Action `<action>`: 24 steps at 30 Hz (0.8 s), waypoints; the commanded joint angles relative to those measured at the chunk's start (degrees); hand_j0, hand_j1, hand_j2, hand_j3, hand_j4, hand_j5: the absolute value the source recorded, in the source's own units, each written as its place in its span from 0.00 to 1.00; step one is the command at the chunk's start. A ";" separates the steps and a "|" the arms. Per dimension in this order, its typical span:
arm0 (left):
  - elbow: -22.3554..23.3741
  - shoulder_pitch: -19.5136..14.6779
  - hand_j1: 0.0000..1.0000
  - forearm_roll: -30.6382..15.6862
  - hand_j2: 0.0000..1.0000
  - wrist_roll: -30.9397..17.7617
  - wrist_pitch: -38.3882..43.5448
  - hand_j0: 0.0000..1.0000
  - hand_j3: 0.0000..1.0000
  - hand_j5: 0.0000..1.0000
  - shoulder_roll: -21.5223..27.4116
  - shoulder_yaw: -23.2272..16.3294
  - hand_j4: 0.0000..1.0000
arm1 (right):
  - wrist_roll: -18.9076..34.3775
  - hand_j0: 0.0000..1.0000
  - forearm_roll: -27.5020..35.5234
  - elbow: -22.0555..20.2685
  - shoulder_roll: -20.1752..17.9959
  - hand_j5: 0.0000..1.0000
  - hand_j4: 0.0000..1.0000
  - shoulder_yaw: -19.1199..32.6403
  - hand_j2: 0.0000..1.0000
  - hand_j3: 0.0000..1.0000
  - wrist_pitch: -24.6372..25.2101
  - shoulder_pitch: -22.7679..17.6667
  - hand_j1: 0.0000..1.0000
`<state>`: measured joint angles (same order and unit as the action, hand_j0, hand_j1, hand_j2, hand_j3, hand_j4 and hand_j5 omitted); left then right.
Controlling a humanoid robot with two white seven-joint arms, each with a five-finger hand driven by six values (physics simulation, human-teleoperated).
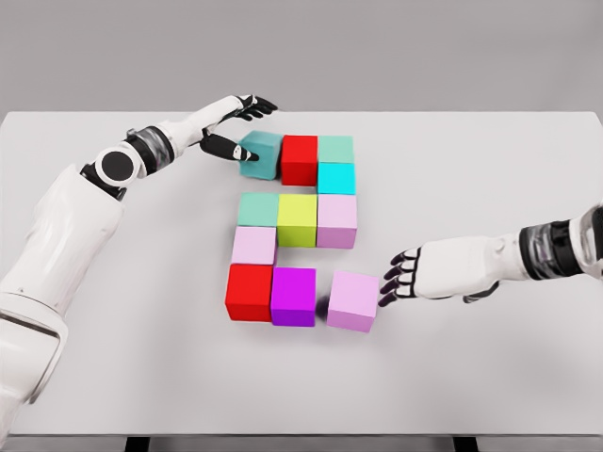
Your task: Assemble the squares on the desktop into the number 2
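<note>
Now the right hand (403, 278), fingers spread, seemingly touches the pink cube (353, 301).

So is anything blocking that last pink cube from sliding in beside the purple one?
Nothing visible: only a narrow bare gap separates the pink cube from the purple cube. The right hand touches its right side.

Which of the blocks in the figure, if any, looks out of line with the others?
The pink block at the bottom right sits turned and apart from the purple block. The right hand touches its right side. The teal block at top left also sits slightly askew.
</note>
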<state>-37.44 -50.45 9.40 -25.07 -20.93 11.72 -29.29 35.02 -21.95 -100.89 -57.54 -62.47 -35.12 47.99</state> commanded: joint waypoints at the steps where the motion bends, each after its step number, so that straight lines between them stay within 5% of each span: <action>1: -0.09 0.00 0.86 -0.35 0.86 0.02 0.01 0.86 0.86 0.86 0.06 0.11 0.86 | -0.02 1.00 0.24 -0.01 0.94 1.00 1.00 -0.02 1.00 1.00 0.12 0.00 1.00; 10: 0.00 0.00 1.00 -0.35 1.00 0.02 -0.26 1.00 1.00 1.00 0.68 0.20 1.00 | -0.02 1.00 0.33 -0.01 1.64 1.00 1.00 -0.02 1.00 1.00 0.12 0.26 1.00; 17: -1.59 -0.44 1.00 -2.81 1.00 -0.07 -11.42 1.00 1.00 1.00 4.45 0.99 1.00 | -0.02 1.00 0.33 -0.01 2.87 1.00 1.00 -0.02 1.00 1.00 0.12 0.35 1.00; 24: -0.97 -0.26 1.00 -2.46 1.00 -0.60 -12.12 1.00 1.00 1.00 4.37 -2.43 1.00 | -0.02 1.00 0.33 -0.01 3.05 1.00 1.00 -0.02 1.00 1.00 0.12 0.44 1.00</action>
<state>-38.59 -50.63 7.32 -25.56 -32.73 16.04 -30.61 35.02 -21.88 -100.89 -54.56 -62.52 -35.13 48.52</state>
